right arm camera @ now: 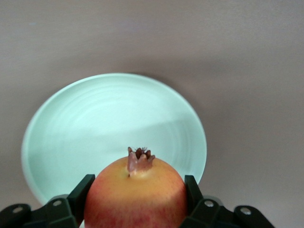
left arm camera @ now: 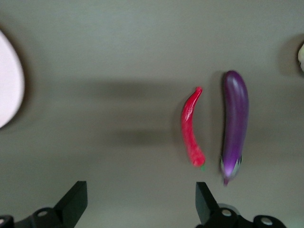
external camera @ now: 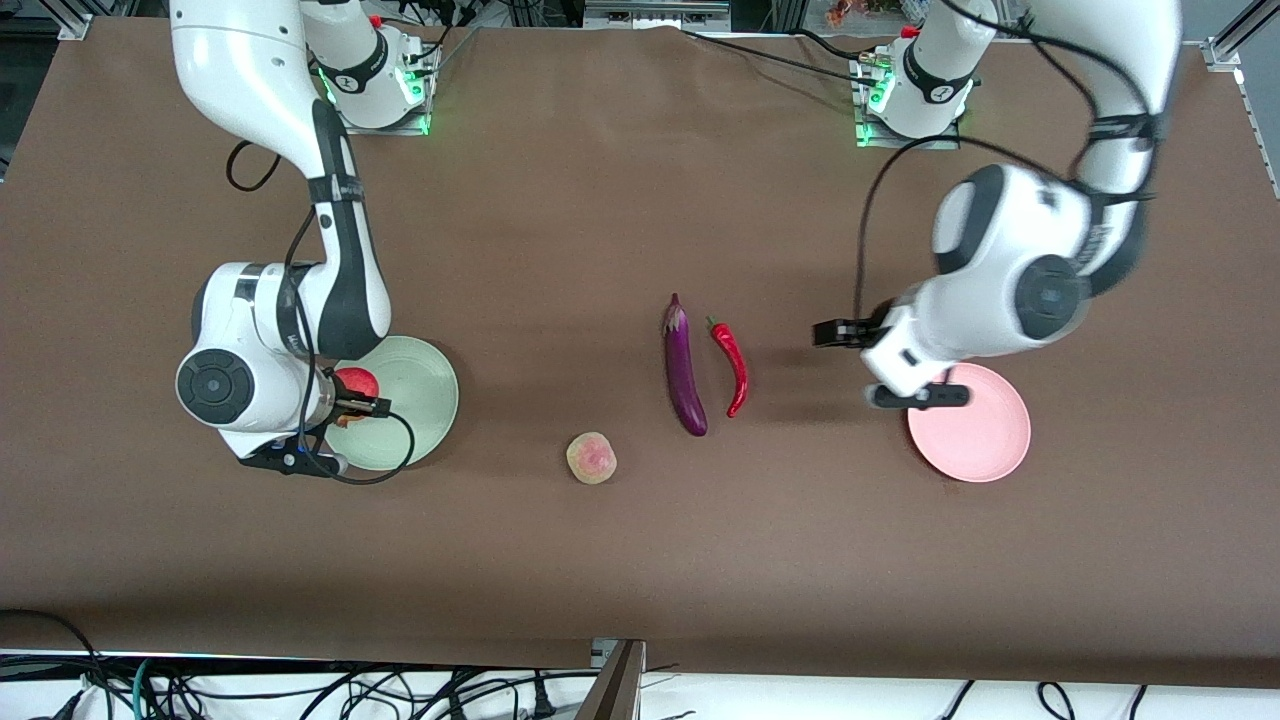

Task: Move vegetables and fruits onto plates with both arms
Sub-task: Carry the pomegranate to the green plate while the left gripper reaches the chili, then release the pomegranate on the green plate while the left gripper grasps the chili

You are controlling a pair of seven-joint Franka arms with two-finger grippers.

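Brown table [external camera: 560, 180]: right end effector [right arm camera: 137, 202] grips red-orange fruit [right arm camera: 137, 194] over green plate [right arm camera: 71, 123]; left end effector [left arm camera: 141, 202] gapes empty beside pink plate [external camera: 985, 440].

A brown bench [external camera: 600, 180] is carrying a green plate [external camera: 425, 385] under the right claw [external camera: 345, 405] and a pink plate [external camera: 985, 440] partly under the left claw [external camera: 880, 365]. Lying between the claws are an eggplant [external camera: 684, 368] with a chili [external camera: 732, 365] alongside it on the left claw's side, and a peach [external camera: 591, 458].

eggplant [external camera: 685, 368] beside chili [external camera: 732, 366], peach [external camera: 591, 458] nearer the camera
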